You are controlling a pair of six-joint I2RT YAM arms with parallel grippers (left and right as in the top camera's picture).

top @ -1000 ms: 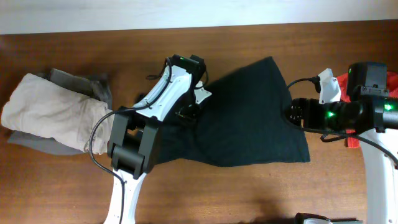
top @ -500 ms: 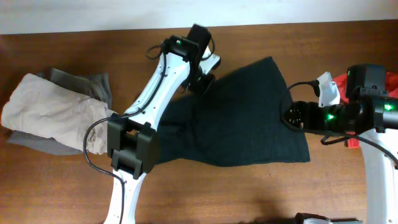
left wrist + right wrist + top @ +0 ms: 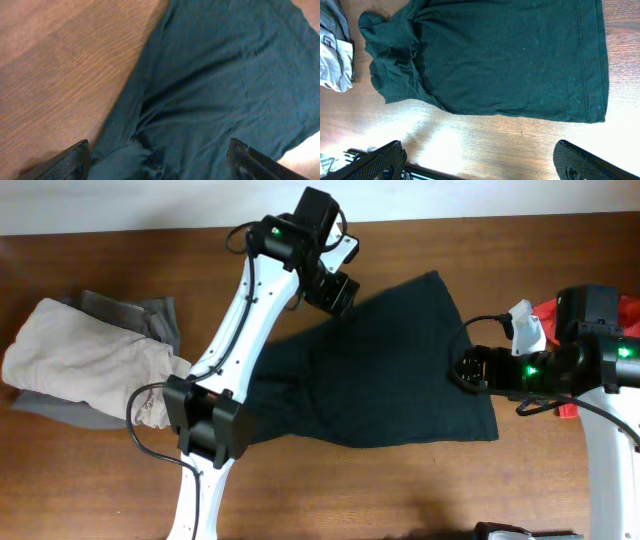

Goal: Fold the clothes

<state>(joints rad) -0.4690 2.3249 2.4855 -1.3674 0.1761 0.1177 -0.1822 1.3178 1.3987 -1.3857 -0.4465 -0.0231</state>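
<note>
Left pincer [image 3: 335,288] is up at the far edge of the plain black short-sleeved soft T-shirt [image 3: 390,370], and the left wrist view shows its two fingers spread wide with nothing between them, only dark cloth directly below. Right pincer [image 3: 463,370] sits at the opposite side of the shirt, high above the brown wooden bench [image 3: 100,480]. Its jaws are spread wide too and grip nothing. In the right wrist view, the shirt lies just ahead of its fingers.

So the garment is loose on the bench, lying between the two pincers. The half towards the right pincer looks flat, with a straight stitched hem. The end beneath and beyond the left pincer is bunched and rumpled, a sleeve or collar crumpled into folds.

My read is that this is early to middling. The cloth seems laid out and possibly doubled once, though I can't tell for sure, and there is no tidy packet. The wrinkled end wants smoothing, and the real folds look undone.

Well off to the left pincer's side sits a heap of beige and grey garments [image 3: 80,360], and a bright red garment [image 3: 550,312] peeks out behind the right arm.
</note>
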